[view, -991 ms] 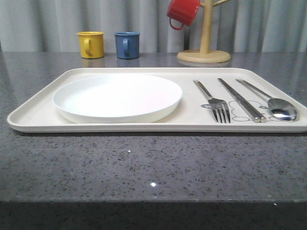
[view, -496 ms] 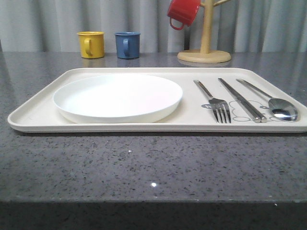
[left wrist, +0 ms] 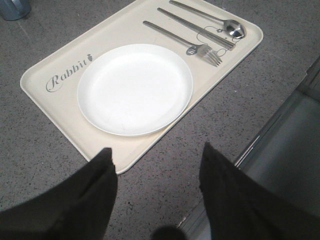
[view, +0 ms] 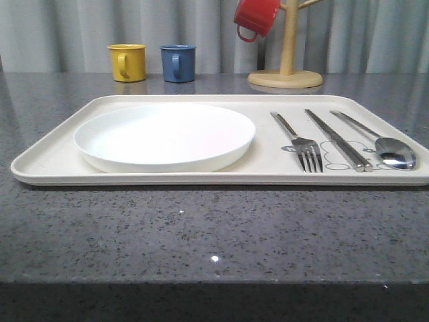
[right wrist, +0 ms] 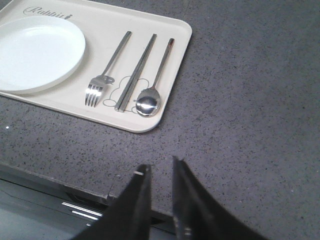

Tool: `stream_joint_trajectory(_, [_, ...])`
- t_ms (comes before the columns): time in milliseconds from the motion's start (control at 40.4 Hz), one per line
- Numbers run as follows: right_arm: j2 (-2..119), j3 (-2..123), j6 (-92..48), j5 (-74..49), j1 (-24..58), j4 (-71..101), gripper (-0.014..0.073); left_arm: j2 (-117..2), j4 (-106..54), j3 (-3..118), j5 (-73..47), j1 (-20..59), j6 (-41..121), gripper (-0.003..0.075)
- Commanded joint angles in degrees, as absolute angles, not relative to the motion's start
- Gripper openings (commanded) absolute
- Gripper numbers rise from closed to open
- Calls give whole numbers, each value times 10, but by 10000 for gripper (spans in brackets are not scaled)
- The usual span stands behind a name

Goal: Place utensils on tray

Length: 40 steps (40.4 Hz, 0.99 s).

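Overhead, "Rabbit" script (left wrist: pixel 68 76) on tray (left wrist: pixel 50 67).

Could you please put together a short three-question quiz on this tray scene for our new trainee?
1. True or false: the fork, chopsticks and spoon all lie on the tray.
2. Which utensil lies nearest the white plate? A spoon, B fork, C chopsticks.
3. Fill in: the red mug hangs on the wooden ____.

Key: 1 true. 2 B. 3 mug stand.
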<state>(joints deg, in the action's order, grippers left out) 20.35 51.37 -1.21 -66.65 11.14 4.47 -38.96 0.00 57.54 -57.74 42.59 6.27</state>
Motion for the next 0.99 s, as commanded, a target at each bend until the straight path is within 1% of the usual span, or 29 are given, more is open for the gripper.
stream_joint_trajectory(0, [210,525,-16,-621,111,40,-40,-390,0,589,-539,429,57,368])
stream_joint_trajectory(25, [210,525,-16,-621,111,40,-69,-390,0,589,-539,429,57,369])
stream_joint_trajectory(149, [210,525,-16,-616,111,40,-67,-390,-3,589,-535,429,57,368])
stream_joint_trajectory(198, [210,525,-16,-615,111,40,-67,-391,-6,589,-535,429,57,350])
stream_joint_trajectory(273, [210,525,-16,-615,111,40,-67,-392,-14,589,-536,429,57,244])
stream_joint_trajectory(372, [210,525,-16,-615,111,40,-67,-393,-40,589,-536,429,57,46])
stream_joint_trajectory(421, [210,525,-16,-615,111,40,-67,-393,-47,589,-536,429,57,-18])
stream_joint_trajectory(793, [210,525,-16,-615,111,40,-67,-393,-47,589,-536,429,57,-20])
stream_joint_trajectory(867, [210,525,-16,-615,111,40,-67,-380,-45,574,-516,428,57,-20])
stream_joint_trajectory(917, [210,525,-16,-615,111,40,-67,-365,-39,561,-494,411,57,-20])
stream_joint_trajectory(966, [210,525,-16,-615,111,40,-67,-338,-38,533,-464,377,57,-20])
